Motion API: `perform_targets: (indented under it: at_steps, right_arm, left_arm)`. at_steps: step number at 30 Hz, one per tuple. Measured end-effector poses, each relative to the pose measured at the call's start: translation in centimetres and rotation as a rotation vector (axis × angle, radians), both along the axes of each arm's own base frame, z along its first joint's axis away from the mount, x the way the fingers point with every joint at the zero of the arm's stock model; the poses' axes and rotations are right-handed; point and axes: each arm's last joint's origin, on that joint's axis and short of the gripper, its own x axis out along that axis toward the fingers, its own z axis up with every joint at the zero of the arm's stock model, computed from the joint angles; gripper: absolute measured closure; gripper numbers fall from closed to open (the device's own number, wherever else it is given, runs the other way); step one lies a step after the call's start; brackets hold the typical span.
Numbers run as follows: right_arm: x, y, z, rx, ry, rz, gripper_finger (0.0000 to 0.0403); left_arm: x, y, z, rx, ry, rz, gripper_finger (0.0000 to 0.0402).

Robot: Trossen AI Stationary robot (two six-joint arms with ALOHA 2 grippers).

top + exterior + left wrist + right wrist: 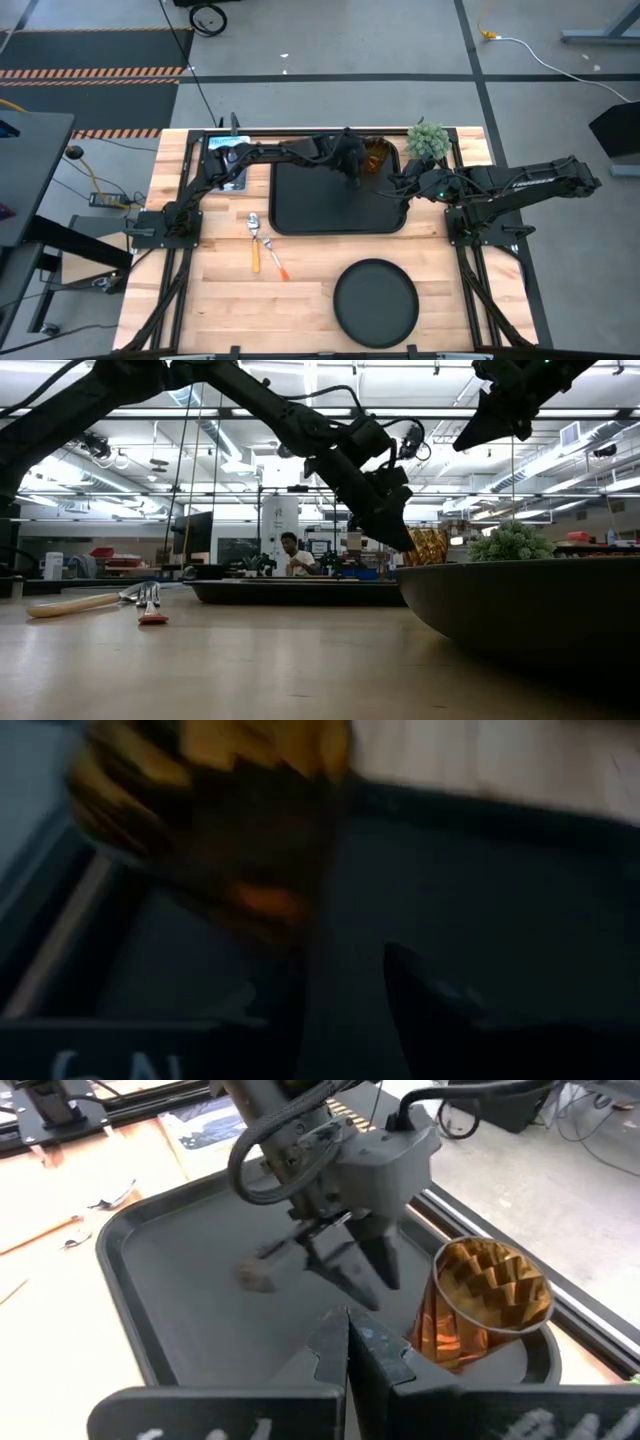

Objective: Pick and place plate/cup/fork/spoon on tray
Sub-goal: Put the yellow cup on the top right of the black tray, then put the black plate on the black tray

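One view, the right wrist's, shows the cup (480, 1305) upright on the tray (190, 1320).

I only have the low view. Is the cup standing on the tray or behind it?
Observer: On it. The right wrist view shows the cup upright in a corner of the tray.
Operator: Is the left gripper holding it?
Observer: No. The left gripper hangs open beside the cup, not around it.
Operator: Where is the right gripper over the table?
Observer: In the high view, the right gripper is at the tray's right edge, near the cup.
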Motion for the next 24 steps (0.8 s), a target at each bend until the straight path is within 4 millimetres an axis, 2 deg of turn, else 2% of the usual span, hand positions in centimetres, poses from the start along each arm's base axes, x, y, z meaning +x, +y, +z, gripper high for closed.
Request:
perform_targets:
  at_steps: [6,13,16,24]
  right_arm:
    - [-0.1,0.0,0.0,0.005,0.001,0.003,0.0394]
    - [-0.6,0.0,-0.4,0.054,0.034,-0.005,0.0394]
    - [-1.1,0.0,-0.4,0.079,0.038,-0.019,0.0394]
    - [-2.4,-0.1,0.4,0.078,-0.017,-0.025,0.0394]
  left_arm:
    - [-0.5,-3.0,1.0,-0.01,0.101,-0.064,0.026]
    - [0.0,-8.8,3.0,0.111,0.115,-0.187,0.0272]
    - [0.2,-10.8,3.1,0.131,0.119,-0.218,0.0286]
    - [0.3,-14.0,2.9,0.141,0.139,-0.288,0.0323]
